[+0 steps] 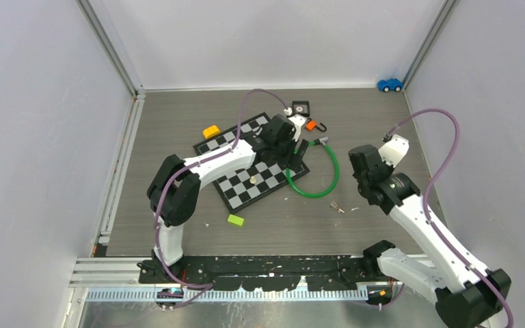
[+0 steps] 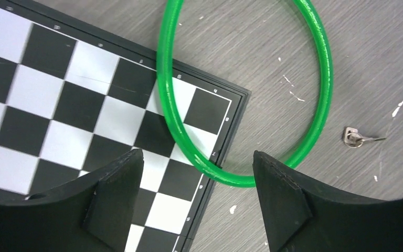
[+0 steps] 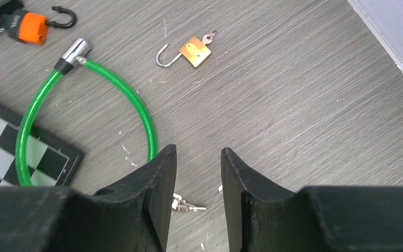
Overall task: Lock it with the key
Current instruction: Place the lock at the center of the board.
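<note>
Nearest, right gripper (image 3: 198,152) jaws parted, empty, loose key (image 3: 186,206) on the floor just beside one fingertip; seen only from this wrist: brass padlock (image 3: 193,51), shackle open, farther off. Left gripper (image 2: 197,153) wide apart, empty, above green cable lock (image 2: 320,79) crossing chessboard (image 2: 57,105) corner. Grey wood-grain table (image 1: 178,137), pale walls (image 1: 260,41).

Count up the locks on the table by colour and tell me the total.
Green cable lock: 1
Orange padlock: 1
Brass padlock: 1
Total: 3
The black square item beside the orange one is too unclear to count as a lock.
</note>
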Action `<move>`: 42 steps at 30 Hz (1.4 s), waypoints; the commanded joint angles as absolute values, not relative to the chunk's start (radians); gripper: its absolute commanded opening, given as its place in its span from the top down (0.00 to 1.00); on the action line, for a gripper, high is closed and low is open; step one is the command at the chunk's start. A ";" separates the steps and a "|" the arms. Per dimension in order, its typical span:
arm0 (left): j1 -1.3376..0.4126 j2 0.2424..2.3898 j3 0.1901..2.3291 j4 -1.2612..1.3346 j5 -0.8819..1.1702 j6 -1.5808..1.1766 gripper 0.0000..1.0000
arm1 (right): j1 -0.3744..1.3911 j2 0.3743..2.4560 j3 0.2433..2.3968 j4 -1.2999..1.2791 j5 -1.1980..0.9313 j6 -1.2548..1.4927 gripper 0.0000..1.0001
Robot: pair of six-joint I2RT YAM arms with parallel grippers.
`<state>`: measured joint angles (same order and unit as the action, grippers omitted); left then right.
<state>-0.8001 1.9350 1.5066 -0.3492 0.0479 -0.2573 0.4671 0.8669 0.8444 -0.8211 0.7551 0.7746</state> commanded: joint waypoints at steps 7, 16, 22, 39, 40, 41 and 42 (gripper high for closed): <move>-0.806 1.779 1.594 -0.595 -0.123 -0.171 0.19 | 0.071 1.187 0.974 -0.642 0.418 0.720 0.51; -0.805 1.651 1.464 -0.594 -0.172 -0.156 0.18 | -0.081 1.505 1.142 -0.651 0.282 0.874 0.29; -0.805 1.599 1.400 -0.578 -0.217 -0.139 0.18 | -0.085 1.696 1.277 -0.714 0.293 0.918 0.27; -0.805 1.573 1.360 -0.563 -0.225 -0.103 0.18 | -0.087 1.884 1.371 -0.838 0.313 1.060 0.24; -0.804 1.571 1.357 -0.562 -0.225 -0.101 0.18 | -0.087 1.892 1.374 -0.836 0.313 1.058 0.24; -0.805 1.571 1.357 -0.561 -0.225 -0.101 0.18 | -0.087 1.901 1.378 -0.835 0.315 1.058 0.24; -0.805 1.571 1.358 -0.562 -0.226 -0.100 0.18 | -0.087 1.910 1.382 -0.835 0.316 1.056 0.25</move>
